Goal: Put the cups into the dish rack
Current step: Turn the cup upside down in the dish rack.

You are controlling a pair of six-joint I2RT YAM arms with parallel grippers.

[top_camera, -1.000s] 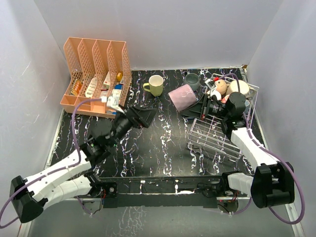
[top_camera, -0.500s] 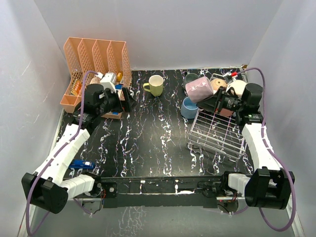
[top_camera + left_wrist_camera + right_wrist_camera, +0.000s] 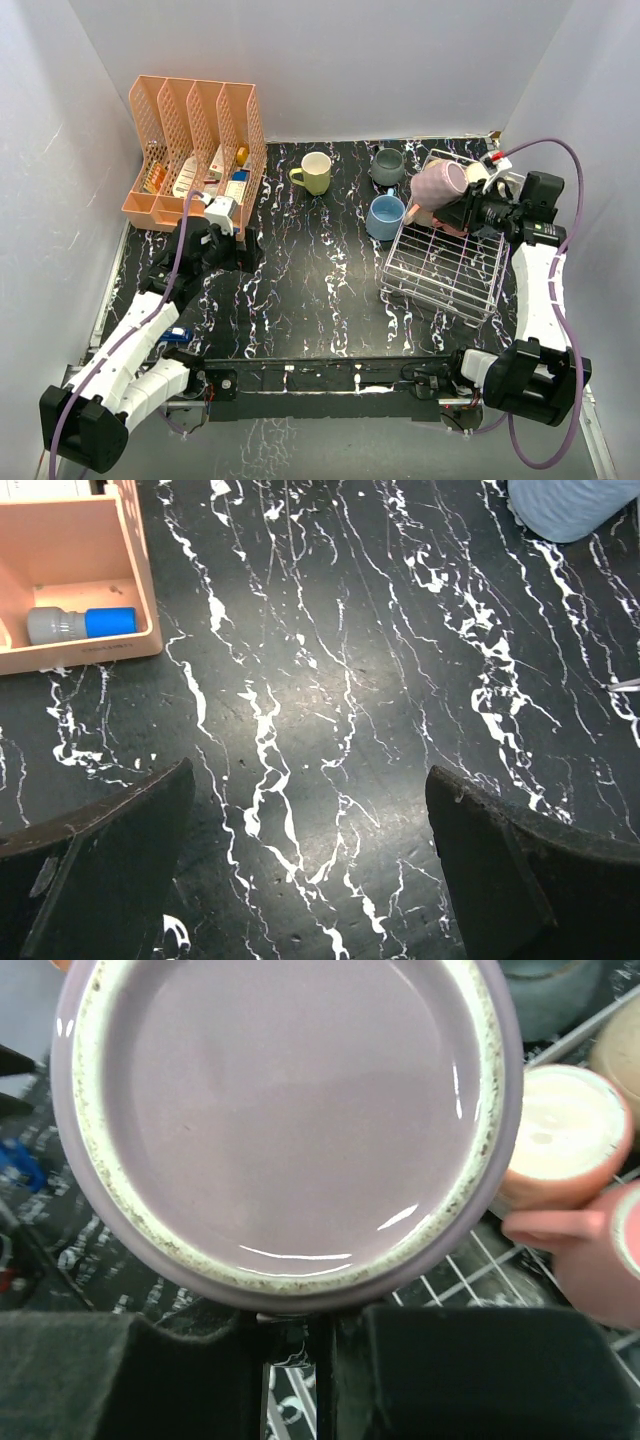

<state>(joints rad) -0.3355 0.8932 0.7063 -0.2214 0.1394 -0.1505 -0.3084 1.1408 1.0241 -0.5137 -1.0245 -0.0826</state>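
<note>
The top view looks down from high at the near edge over the whole surface (image 3: 320,290). The left wrist view faces down, close over it, and catches the organizer (image 3: 70,580) and blue mug (image 3: 570,505). The right wrist view is pressed near the mauve mug (image 3: 285,1120) above the rack (image 3: 470,1270). All four also show from the top.

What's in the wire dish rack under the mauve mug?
Beside the mauve ceramic mug in the right claw, a pink ceramic mug with cream inside and a second pink mug sit in the silver wire dish rack. Whatever lies directly under it is covered.
</note>
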